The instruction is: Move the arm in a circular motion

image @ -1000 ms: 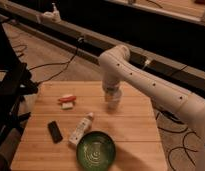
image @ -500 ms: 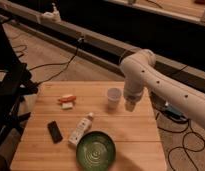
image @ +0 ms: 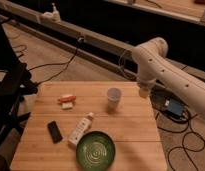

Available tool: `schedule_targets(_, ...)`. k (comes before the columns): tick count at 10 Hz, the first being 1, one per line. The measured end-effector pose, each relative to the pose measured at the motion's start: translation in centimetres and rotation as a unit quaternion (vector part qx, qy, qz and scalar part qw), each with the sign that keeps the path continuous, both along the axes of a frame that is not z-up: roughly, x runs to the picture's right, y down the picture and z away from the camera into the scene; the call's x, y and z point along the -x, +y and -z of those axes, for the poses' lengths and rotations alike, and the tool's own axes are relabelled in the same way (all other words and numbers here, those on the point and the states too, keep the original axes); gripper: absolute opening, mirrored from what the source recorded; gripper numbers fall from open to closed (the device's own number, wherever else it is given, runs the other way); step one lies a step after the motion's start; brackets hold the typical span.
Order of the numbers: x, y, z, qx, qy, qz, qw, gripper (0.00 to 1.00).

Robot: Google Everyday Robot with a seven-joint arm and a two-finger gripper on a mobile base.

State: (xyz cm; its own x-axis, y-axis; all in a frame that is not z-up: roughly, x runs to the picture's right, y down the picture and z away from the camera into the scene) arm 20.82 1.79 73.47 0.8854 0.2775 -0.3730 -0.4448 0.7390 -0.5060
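The arm (image: 168, 77) reaches in from 3 o'clock, and its gripper (image: 144, 92) hangs by the table's (image: 141, 132) far right edge, at about 2 o'clock from the cup (image: 114, 99). I cannot tell whether the gripper is apart or together. The arm looks rigid, heavy and glossy, and the task probably needs no grasp, only a sweep clear of the light cup.

My gripper (image: 144, 92) hangs at the back right corner of the wooden table (image: 133, 135). On the table stands a pale cup (image: 114, 98). A green plate (image: 96, 149) sits at the front, with a white bottle (image: 81, 129) lying just beside it. A black block (image: 55, 131) lies further left, and a red-and-white packet (image: 67, 101) lies behind.
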Motion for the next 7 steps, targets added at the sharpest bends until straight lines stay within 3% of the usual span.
schedule_targets(2,6.1,-2.6,-3.6,-0.022,-0.062,0.029,0.9974,0.00)
schedule_targets(4,12.3,-2.8,-5.3,-0.028,-0.134,0.044,0.9896,0.00)
schedule_targets(5,15.1,-2.1,-5.2,-0.022,-0.171,0.042,0.9841,0.00)
schedule_targets(7,19.1,0.4,-3.1,-0.003,-0.237,0.026,0.9711,0.00)
